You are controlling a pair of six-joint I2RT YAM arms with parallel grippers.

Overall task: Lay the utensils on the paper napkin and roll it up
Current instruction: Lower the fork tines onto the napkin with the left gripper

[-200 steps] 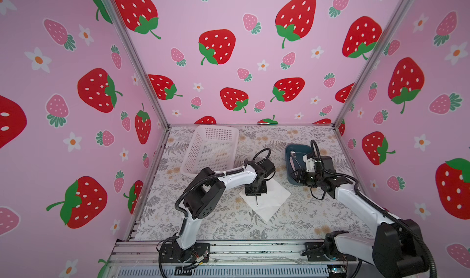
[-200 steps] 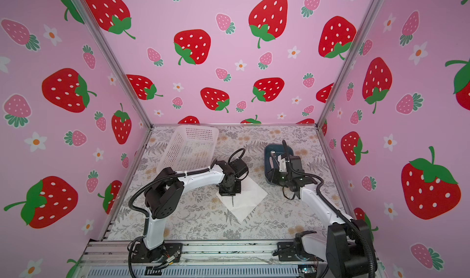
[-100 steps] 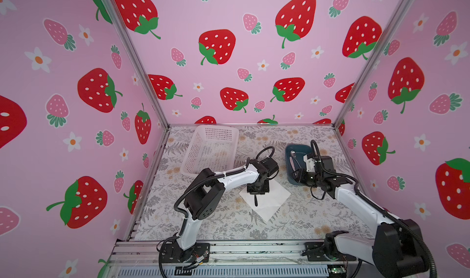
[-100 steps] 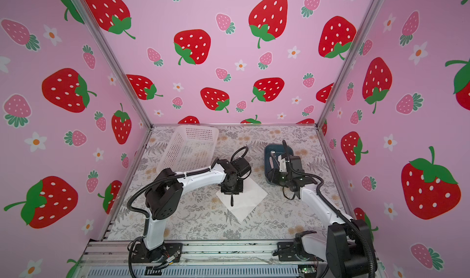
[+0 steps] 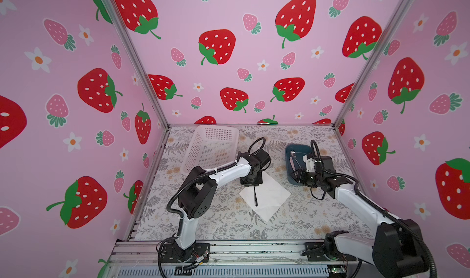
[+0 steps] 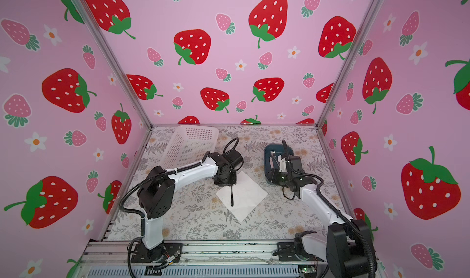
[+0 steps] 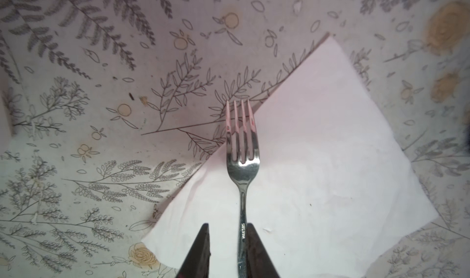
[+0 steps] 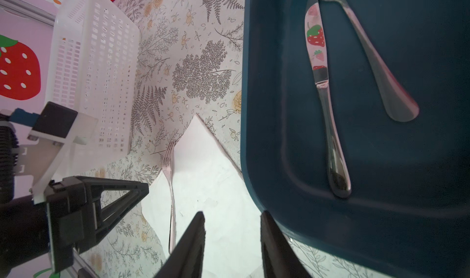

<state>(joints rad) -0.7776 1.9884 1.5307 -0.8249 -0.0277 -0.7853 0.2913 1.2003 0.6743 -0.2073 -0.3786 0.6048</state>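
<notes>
At the left, the white basket (image 5: 211,147) is standing aside. Your left gripper (image 7: 227,226) is straddling the fork (image 7: 243,159), jaws slightly apart. The fork is lying on the paper napkin (image 7: 330,175), tines overhanging one edge. Your right gripper (image 8: 232,218) is hovering, jaws apart and empty, beside the blue tray (image 8: 407,213). There the knife (image 8: 328,116) and spoon (image 8: 381,73) are waiting, and the rolling is not yet begun.

likely lab booth, strawberry-print walls (image 5: 229,22)
</notes>
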